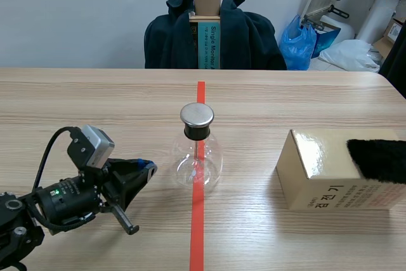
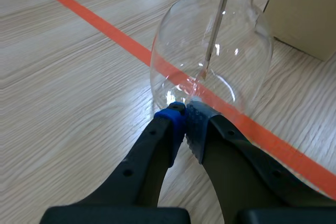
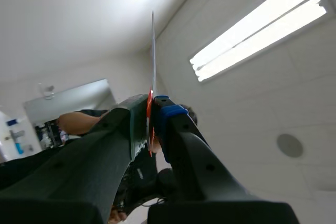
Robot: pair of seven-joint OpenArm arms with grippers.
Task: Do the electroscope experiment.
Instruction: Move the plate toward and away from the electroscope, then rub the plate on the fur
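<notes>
Center frame, the glass flask electroscope (image 1: 197, 150) stands on the counter (image 1: 95, 106), right on the red tape line. From the lower left, the left gripper (image 1: 149, 168) sits low with its fingers pressed together on nothing, tips right at the bulb's base. The right gripper (image 3: 153, 109) points up at the ceiling, pinching a thin flat strip (image 3: 153, 51). At right, a cardboard box (image 1: 336, 172) carries a black fur patch (image 1: 379, 160).

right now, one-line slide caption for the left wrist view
Left gripper shut, poised at the foot of the glass electroscope flask standing on the orange-red tape line.
</notes>
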